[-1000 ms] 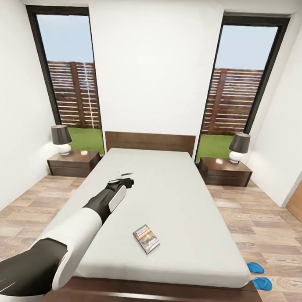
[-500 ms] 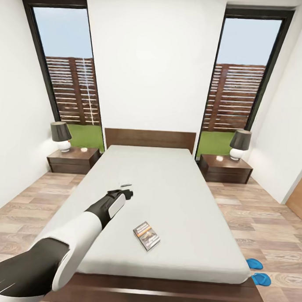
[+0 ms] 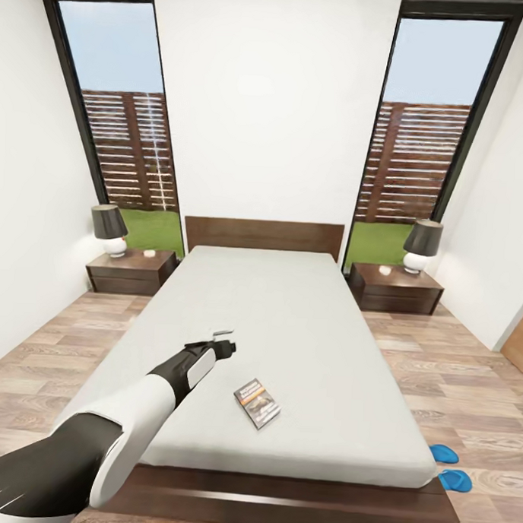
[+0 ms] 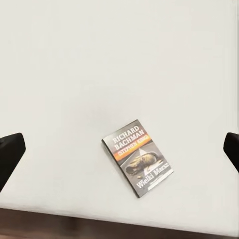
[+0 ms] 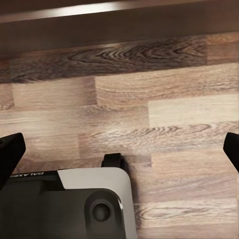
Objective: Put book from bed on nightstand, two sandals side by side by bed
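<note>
Thin rectangular book (image 3: 256, 403), glossy dark cover w/ orange/white lettering, is seen flat on smooth grey mattress of bed (image 3: 304, 324), near foot end, centre. Left gripper (image 3: 221, 340) is held over mattress just left of book, fingers spread, nothing gripped. Vs 0.5 s ago, arm is extended closer to book. Right gripper (image 5: 119, 149) is spread above wood-plank floor (image 5: 164, 114). Blue oval sandals (image 3: 449, 467) are on floor at bed's near right corner.

The book (image 4: 138, 158) cover reads "RICHARD BACHMAN", "STEPHEN KING" and "Wielki Marsz".

lamp (image 3: 109, 229) left stand | lamp (image 3: 422, 245) right stand | small white item (image 3: 148, 252), perhaps a cup
</note>
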